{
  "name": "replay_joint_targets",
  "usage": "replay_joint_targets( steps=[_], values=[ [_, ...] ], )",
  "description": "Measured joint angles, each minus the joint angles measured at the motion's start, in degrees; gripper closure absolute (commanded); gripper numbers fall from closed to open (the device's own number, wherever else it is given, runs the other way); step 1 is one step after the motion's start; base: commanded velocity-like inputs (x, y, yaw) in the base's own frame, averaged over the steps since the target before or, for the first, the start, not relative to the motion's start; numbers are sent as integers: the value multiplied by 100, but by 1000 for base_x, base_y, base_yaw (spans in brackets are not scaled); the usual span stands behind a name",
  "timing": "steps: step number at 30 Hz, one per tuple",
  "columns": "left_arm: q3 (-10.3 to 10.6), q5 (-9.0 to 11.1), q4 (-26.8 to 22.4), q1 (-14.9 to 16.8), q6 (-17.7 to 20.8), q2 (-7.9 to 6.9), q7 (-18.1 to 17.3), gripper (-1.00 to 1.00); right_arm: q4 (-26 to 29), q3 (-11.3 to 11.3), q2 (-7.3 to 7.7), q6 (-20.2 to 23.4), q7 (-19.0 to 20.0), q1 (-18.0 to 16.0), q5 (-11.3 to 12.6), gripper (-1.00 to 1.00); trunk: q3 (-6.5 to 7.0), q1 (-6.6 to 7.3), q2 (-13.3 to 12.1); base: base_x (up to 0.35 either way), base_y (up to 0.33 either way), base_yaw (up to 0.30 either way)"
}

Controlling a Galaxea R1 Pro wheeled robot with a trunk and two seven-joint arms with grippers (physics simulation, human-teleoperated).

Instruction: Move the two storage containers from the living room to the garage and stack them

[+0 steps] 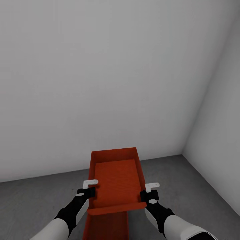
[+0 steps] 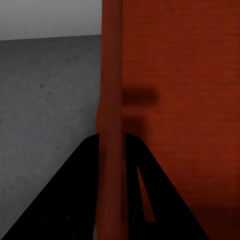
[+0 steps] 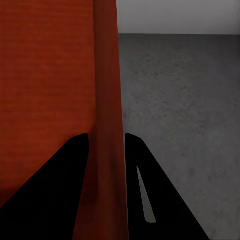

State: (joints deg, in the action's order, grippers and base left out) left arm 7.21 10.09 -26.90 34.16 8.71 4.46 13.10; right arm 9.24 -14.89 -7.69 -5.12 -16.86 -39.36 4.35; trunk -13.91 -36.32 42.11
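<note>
Both arms reach forward over the grey concrete floor near a white wall corner. The left gripper and right gripper each pinch a long side wall of the upper orange-red container, held above the second container

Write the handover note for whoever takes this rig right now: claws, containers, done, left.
Left claw: shut on the upper container's left rim.
Right claw: shut on its right rim; both wrist views show a wall between the fingers.
Containers: the upper one is held level over the concrete floor, near the white wall corner. A second container sits directly below it; whether they touch cannot be told.
Done: both containers are in the garage, the lower one seemingly placed.
Left: lower the held container squarely onto the lower one, open both claws, back away.
</note>
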Motion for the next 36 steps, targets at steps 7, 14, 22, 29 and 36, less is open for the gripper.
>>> replay_joint_targets(
  steps=[7,14,22,29,36],
  values=[
    [0,4,5,0,0,0,-1,100,0,-2,0,5,0,0,0,100,-65,0,0,0,0,0],
    [0,5,5,0,0,0,0,100,0,-2,0,7,0,0,-1,100,-130,0,0,0,0,0],
    [0,6,9,-1,0,-1,-2,100,-5,-2,-1,7,0,0,0,100,-204,0,0,0,0,0],
    [0,7,13,0,0,-1,-2,100,-8,-1,-2,7,0,0,-1,100,-269,0,0,0,0,0],
    [0,7,11,-2,0,-1,-2,100,-8,-1,-2,7,0,0,-1,100,-334,0,1,0,0,0]
  ],
)
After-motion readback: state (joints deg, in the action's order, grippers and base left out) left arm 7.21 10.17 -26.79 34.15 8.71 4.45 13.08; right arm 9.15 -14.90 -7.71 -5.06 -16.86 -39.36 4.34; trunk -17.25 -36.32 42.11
